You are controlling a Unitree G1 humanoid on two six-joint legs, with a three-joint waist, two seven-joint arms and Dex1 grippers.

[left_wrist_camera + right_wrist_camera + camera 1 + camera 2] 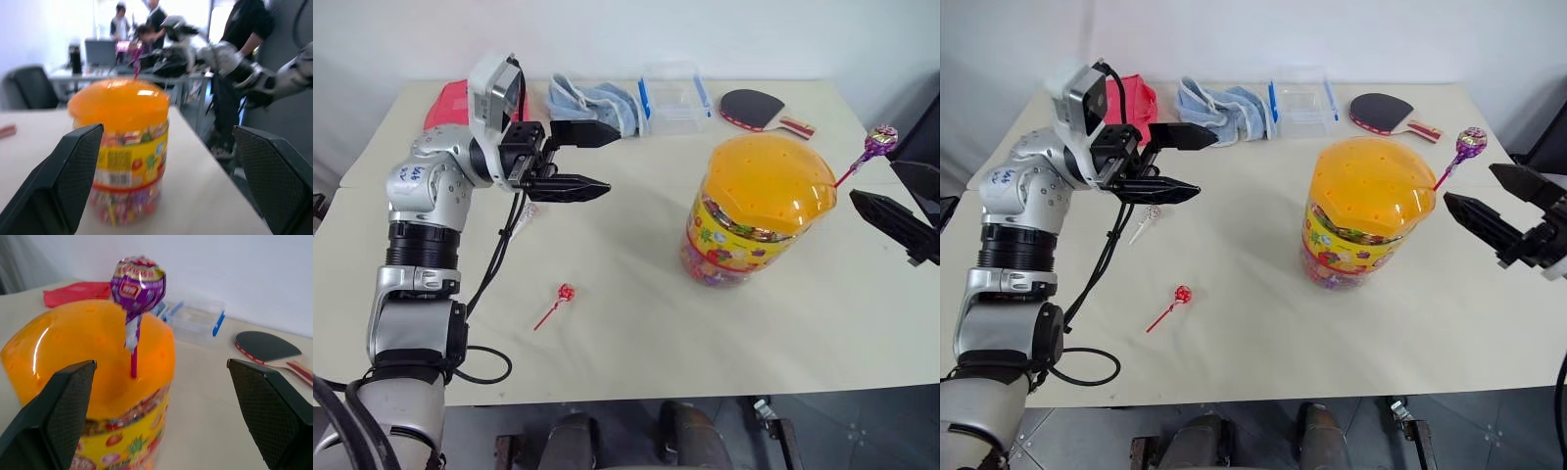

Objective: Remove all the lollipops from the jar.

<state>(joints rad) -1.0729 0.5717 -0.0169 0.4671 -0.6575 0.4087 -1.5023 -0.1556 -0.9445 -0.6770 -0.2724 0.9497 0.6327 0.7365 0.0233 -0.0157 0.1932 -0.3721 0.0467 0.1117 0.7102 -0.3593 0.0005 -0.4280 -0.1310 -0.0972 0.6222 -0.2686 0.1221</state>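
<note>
While the jar (759,211) stands upright on the cream table (636,323) with its orange domed lid on, one purple lollipop (879,142) is planted by its stick in a hole at the lid's right edge, leaning out to the right. A red lollipop (562,295) lies flat on the table left of the jar, well apart from it. Partly hidden under the left arm's cable, a lollipop on a white stick (1148,217) also lies on the table.

Above the table, the left gripper (599,160) points toward the jar, its two black fingers spread wide and empty. At the right edge, the right gripper (1489,201) sits just beside the purple lollipop, fingers likewise parted and holding nothing, the wrapped ball standing between them in the right wrist view.

Along the far edge lie a red cloth (1128,100), a crumpled blue cloth (592,101), a clear box with blue clips (674,98) and a table tennis paddle (759,108).
</note>
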